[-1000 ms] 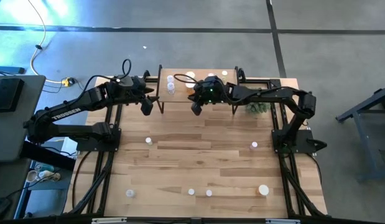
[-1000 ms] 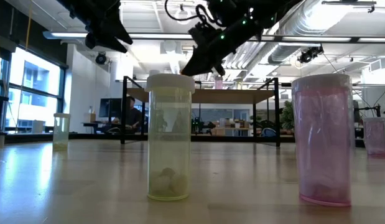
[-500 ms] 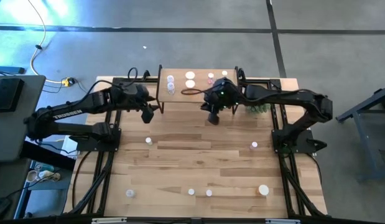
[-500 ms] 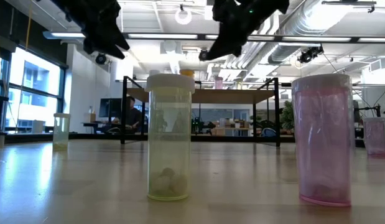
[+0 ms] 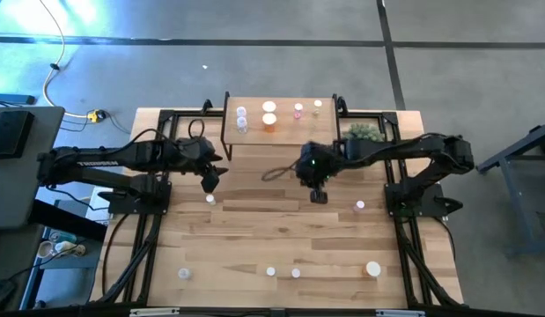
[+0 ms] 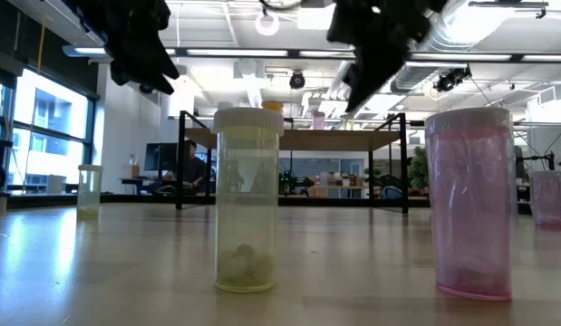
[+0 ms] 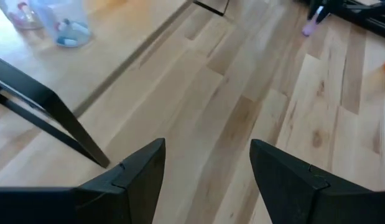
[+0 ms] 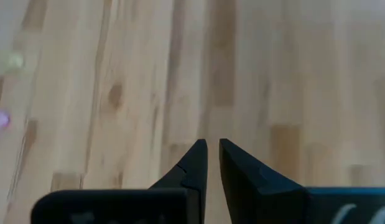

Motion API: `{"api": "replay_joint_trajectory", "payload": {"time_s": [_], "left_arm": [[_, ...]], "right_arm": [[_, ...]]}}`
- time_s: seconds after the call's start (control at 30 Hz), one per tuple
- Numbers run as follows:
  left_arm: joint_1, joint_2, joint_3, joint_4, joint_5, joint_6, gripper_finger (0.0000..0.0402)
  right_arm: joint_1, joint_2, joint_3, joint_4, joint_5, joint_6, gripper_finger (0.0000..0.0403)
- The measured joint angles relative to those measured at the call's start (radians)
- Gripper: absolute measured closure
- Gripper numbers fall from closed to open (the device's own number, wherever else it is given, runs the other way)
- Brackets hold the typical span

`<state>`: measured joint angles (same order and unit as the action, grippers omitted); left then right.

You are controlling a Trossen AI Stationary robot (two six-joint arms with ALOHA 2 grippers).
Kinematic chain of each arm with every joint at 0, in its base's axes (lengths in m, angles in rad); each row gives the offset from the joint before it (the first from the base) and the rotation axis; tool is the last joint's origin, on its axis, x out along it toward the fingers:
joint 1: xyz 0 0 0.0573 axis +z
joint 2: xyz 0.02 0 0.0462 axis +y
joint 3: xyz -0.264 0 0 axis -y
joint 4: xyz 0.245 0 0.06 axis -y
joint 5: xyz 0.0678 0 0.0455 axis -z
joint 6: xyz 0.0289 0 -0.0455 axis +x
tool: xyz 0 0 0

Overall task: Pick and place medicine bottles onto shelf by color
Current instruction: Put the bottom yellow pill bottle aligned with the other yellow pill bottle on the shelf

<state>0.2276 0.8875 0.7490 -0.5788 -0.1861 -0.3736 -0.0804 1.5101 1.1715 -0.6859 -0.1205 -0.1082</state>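
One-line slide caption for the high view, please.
Both empty claws, left open and right shut, over the table; four bottles on the shelf.

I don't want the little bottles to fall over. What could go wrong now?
1. The left gripper, open, hangs close above a bottle on the table; coming down off-centre could tip it.
2. The shelf already holds bottles close together, like the orange bottle; adding another could bump them.
3. The right gripper is shut, so it must open before grabbing.
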Motion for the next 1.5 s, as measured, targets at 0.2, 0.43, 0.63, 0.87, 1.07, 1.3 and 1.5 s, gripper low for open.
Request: {"api": "replay_joint_trajectory", "payload": {"time_s": [0.2, 0.43, 0.63, 0.87, 1.07, 1.3, 1.5], "left_arm": [[-0.095, 0.000, 0.000, -0.002, -0.037, -0.060, 0.0177], [-0.205, 0.009, 0.000, -0.001, -0.164, -0.136, 0.0177], [-0.290, 0.054, 0.000, -0.001, -0.230, -0.191, 0.0177], [-0.331, 0.104, 0.000, 0.001, -0.241, -0.227, 0.0177], [-0.332, 0.115, 0.000, 0.009, -0.256, -0.227, 0.0177], [-0.332, 0.114, 0.000, 0.008, -0.259, -0.226, 0.0177], [-0.332, 0.113, 0.000, 0.008, -0.247, -0.226, 0.0177]], "right_arm": [[0.071, -0.018, -0.174, 0.205, -0.001, 0.084, 0.0369], [0.146, -0.018, -0.293, 0.482, -0.067, 0.179, 0.0369], [0.191, -0.019, -0.336, 0.681, -0.144, 0.175, 0.0354], [0.246, -0.019, -0.336, 0.862, -0.194, 0.151, 0.0275], [0.296, -0.006, -0.336, 1.026, -0.174, 0.153, 0.0219], [0.364, 0.075, -0.193, 0.955, -0.134, 0.133, 0.0210], [0.394, 0.167, -0.046, 0.721, -0.133, 0.056, 0.0210]]}}
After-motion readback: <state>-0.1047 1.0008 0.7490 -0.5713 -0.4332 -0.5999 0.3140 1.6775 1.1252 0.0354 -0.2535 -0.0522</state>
